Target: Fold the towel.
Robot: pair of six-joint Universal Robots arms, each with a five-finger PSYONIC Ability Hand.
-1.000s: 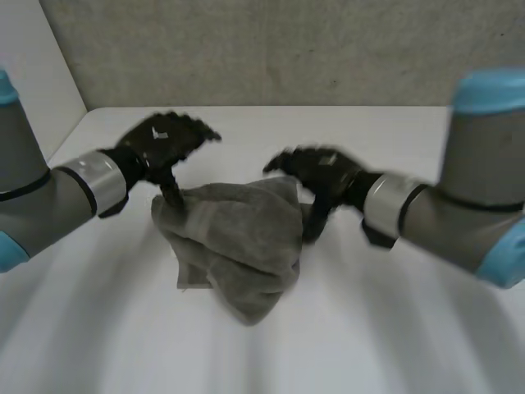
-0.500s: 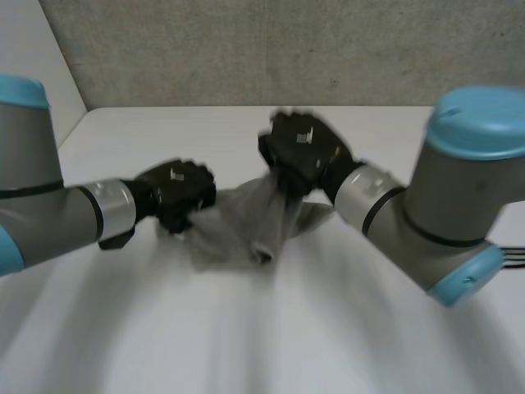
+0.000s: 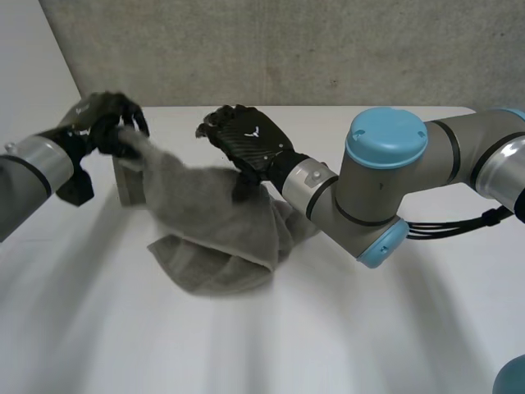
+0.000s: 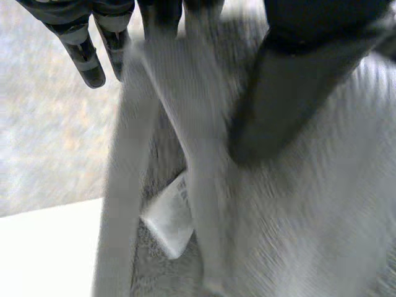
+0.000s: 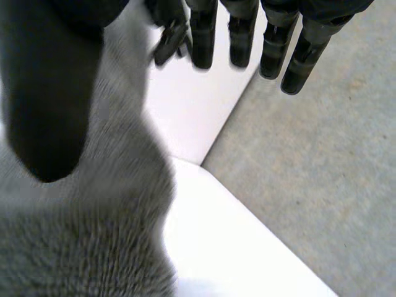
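White table (image 3: 394,328), far edge: towel (image 3: 213,222) lifted, our left hand (image 3: 102,123) pinching its upper edge, right hand open; next we spread it flat.

Plain grey towel (image 3: 209,222), white tag (image 4: 170,219); black left robot hand (image 3: 102,123) and right robot hand (image 3: 246,144); white table (image 3: 369,328).

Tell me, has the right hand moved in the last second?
Yes. The right hand has swung toward the robot's left and nearer the table's far edge.
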